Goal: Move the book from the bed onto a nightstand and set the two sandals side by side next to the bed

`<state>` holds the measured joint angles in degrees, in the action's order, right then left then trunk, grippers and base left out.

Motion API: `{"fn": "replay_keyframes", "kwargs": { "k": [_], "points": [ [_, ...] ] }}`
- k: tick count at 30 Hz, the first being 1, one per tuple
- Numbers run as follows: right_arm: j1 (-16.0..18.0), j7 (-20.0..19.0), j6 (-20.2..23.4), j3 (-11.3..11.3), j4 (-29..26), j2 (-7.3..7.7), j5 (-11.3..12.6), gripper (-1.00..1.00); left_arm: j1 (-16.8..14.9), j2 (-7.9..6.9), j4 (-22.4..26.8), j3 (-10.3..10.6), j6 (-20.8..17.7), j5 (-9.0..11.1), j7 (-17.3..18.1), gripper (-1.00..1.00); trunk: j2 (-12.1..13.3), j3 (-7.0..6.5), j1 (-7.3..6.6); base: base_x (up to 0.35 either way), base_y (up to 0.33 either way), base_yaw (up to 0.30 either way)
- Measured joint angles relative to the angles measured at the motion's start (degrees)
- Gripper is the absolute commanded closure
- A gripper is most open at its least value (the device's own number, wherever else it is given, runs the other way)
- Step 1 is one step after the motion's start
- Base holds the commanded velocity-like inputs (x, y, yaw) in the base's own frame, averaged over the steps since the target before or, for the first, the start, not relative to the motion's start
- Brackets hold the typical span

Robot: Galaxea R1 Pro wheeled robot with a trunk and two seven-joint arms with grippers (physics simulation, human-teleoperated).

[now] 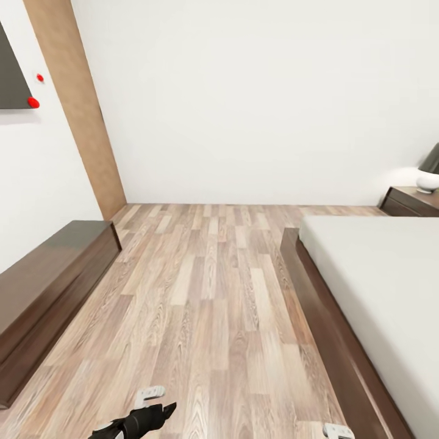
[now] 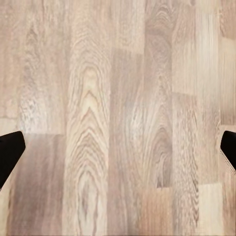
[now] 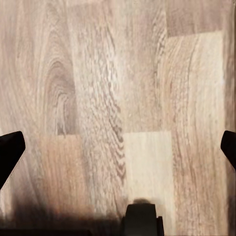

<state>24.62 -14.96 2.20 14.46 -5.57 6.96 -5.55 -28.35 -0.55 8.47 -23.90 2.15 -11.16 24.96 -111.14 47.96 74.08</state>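
The bed point(image 1: 378, 286) ran along the right of the plank floor point(image 1: 207, 292), its mattress bare; the nightstand point(image 1: 410, 201) stood beyond its far corner carrying a lamp point(image 1: 428, 174); a long dark cabinet point(image 1: 49, 280) lined the left wall; the left gripper point(image 2: 118, 152) and right gripper point(image 3: 118, 152) each held their fingers spread wide over bare floor, grasping nothing.

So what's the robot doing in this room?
Right now it isn't holding anything. It stands on the wood floor between the bed and a long dark cabinet, looking toward the far wall. Both arms hang low, with the left claw and right claw open over bare planks. A nightstand with a lamp sits past the bed.
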Motion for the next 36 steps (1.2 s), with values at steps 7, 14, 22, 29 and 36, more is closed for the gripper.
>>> {"fn": "replay_keyframes", "kwargs": {
  "k": [7, 14, 22, 29, 36],
  "points": [
    [0.0, 0.1, 0.0, 0.1, 0.1, -0.01, 0.2, -1.00, 0.0, 0.01, 0.0, 0.0, -0.1, 0.0, 0.0, -1.00, 0.0, 0.00, 0.00, 0.307, -0.038, 0.000],
    [0.0, 0.0, 0.0, 0.1, 0.2, -0.01, 0.2, -1.00, 0.0, -0.42, -5.0, 0.1, 0.1, -0.1, 0.0, -1.00, 0.0, 0.00, 0.00, 0.313, -0.003, 0.000],
    [0.0, 0.0, 0.0, 0.1, 0.2, -0.01, 0.2, -1.00, 0.0, -1.49, -5.8, 0.1, 0.2, -0.1, -0.1, -1.00, 0.0, 0.00, 0.00, 0.322, 0.000, 0.000],
    [0.0, 0.0, 0.0, 0.1, 0.2, -0.01, 0.2, -1.00, 0.0, -1.47, -5.8, 0.1, 0.2, -0.1, -0.1, -1.00, 0.0, 0.00, 0.00, 0.327, 0.000, 0.000],
    [0.0, 0.0, 0.0, 0.1, 0.2, -0.01, 0.2, -1.00, 0.0, -1.46, -5.9, 0.1, 0.2, -0.1, -0.1, -1.00, 0.0, 0.00, 0.00, 0.328, 0.000, 0.000]
  ]
}}
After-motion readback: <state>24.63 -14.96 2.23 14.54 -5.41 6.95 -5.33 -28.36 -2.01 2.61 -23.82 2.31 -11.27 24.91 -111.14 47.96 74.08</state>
